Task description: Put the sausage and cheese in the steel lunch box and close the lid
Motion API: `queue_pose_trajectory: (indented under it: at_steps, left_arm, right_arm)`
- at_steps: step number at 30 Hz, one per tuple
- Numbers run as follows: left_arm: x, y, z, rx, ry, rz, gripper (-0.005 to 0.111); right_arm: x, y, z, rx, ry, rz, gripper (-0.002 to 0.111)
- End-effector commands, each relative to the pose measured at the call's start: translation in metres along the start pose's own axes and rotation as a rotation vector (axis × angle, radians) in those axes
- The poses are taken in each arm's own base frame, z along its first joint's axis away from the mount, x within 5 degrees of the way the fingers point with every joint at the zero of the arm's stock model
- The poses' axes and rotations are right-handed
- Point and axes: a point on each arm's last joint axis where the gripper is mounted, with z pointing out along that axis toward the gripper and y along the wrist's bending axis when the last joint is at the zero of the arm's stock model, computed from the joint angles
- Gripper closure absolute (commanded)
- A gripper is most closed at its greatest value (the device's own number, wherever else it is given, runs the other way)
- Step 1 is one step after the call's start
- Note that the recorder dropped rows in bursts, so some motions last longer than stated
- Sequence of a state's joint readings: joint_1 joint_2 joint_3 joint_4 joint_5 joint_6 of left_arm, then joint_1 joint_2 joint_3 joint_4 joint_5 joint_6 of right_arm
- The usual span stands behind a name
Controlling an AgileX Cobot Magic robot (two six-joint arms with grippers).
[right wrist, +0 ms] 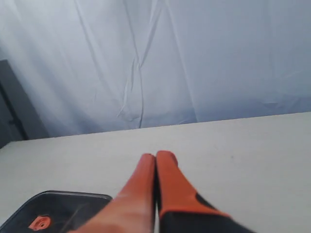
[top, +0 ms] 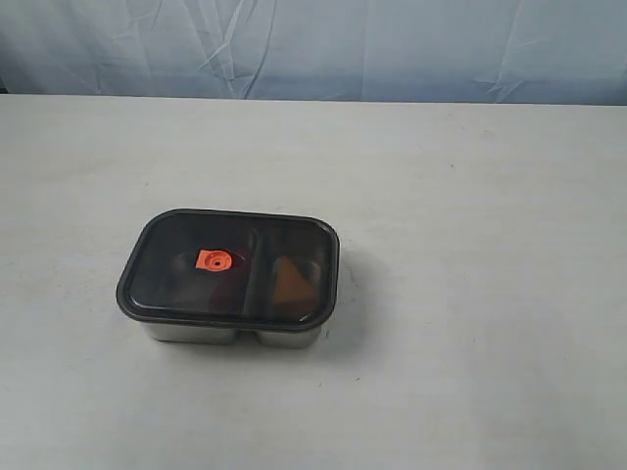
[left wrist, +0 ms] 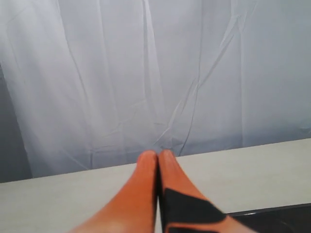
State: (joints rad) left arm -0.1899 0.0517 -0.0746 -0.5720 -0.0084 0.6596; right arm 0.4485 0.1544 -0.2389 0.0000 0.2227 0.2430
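Note:
The steel lunch box (top: 201, 333) stands on the table, left of centre, with the dark translucent lid (top: 176, 257) lying flat on top and its orange valve (top: 213, 260) facing up. Through the lid an orange-yellow shape, the cheese (top: 290, 280), shows in the right compartment. The sausage cannot be made out under the dark lid. Neither arm appears in the exterior view. My left gripper (left wrist: 157, 153) is shut and holds nothing, raised off the table, with a corner of the lid (left wrist: 279, 218) beside it. My right gripper (right wrist: 155, 155) is likewise shut on nothing, the lid (right wrist: 58, 206) beside it.
A pale, wrinkled cloth backdrop (top: 313, 44) hangs behind the far table edge. The white tabletop (top: 490, 245) spreads around the box on all sides.

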Motion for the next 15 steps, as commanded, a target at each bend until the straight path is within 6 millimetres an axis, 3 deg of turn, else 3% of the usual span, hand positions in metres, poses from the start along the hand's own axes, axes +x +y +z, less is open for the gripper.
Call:
queue_pose_trajectory:
  at_steps: [1,9,15]
  left_arm:
    - [0.0,0.0,-0.001,0.001,0.019,-0.041,0.107]
    - [0.016,0.003,-0.003,-0.03,0.201,-0.041,0.107]
    - [0.032,-0.002,-0.003,0.003,0.243,-0.093,0.107]
  right_arm:
    - [0.026,-0.011,-0.01,0.096,-0.022,0.036,0.109]
    - [0.048,-0.022,-0.008,0.226,0.028,0.114,0.109]
    - [0.048,-0.021,-0.008,0.217,0.025,0.143,0.109]
